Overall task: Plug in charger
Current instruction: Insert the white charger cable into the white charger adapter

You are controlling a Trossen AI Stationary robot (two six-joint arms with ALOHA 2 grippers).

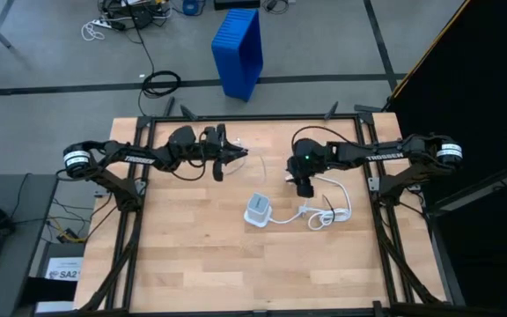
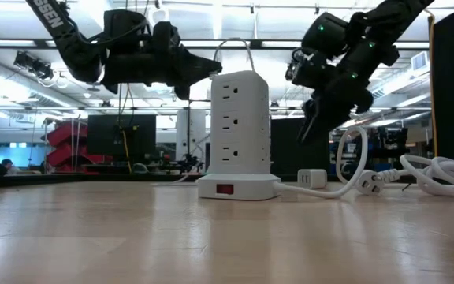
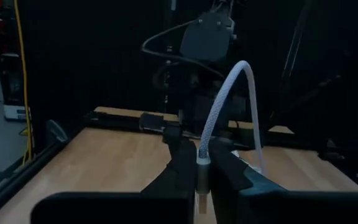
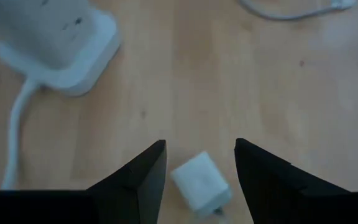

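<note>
White plastic charger (image 4: pixel 201 183), a smooth little cube, is lying on the wood table (image 4: pixel 260 81) near the tower (image 2: pixel 243 130). R gripper (image 4: pixel 199 142) is hovering over it, part open & empty. It's prob. needing a straight drop, squeezing flat sides w/ prongs free. L gripper (image 3: pixel 202 158) is pinching a braided cable (image 3: pixel 229 87) aloft.

**Four cameras around one wooden table**

The high view looks straight down on the whole table (image 1: pixel 192 264) from well above. The low view sits at tabletop height, facing level across the wood into the room, close to the white power tower (image 2: pixel 239 134). Each wrist view looks forward past its own fingers: the left across the table, the right downward, close, sharing the tower (image 4: pixel 55 43) with the low view.
</note>
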